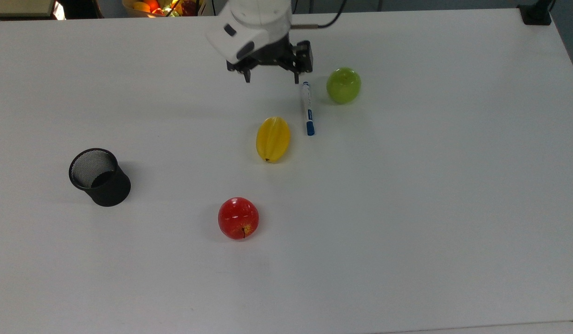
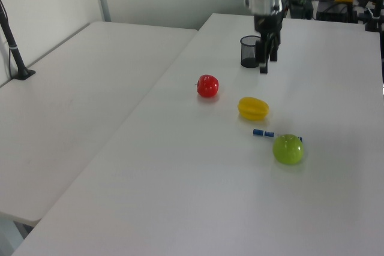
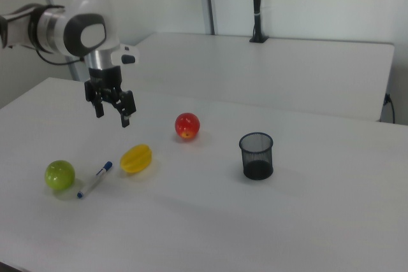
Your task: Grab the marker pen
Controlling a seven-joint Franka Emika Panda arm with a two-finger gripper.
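Note:
The marker pen (image 1: 307, 108), white with a blue cap, lies flat on the white table (image 1: 430, 185) between a green apple (image 1: 343, 85) and a yellow starfruit (image 1: 273, 138). In the left view the marker pen (image 2: 264, 133) is partly hidden behind the green apple (image 2: 288, 149). My gripper (image 1: 271, 77) hangs open and holds nothing, up off the table, above the pen's far end and to its left in the top view. The right view has the gripper (image 3: 112, 116) high above the marker pen (image 3: 95, 179), with its fingers spread wide.
A red apple (image 1: 238, 218) sits toward the front of the top view. A black mesh cup (image 1: 99, 176) stands at the top view's left. A bowl of fruit (image 1: 158, 6) sits past the table's far edge.

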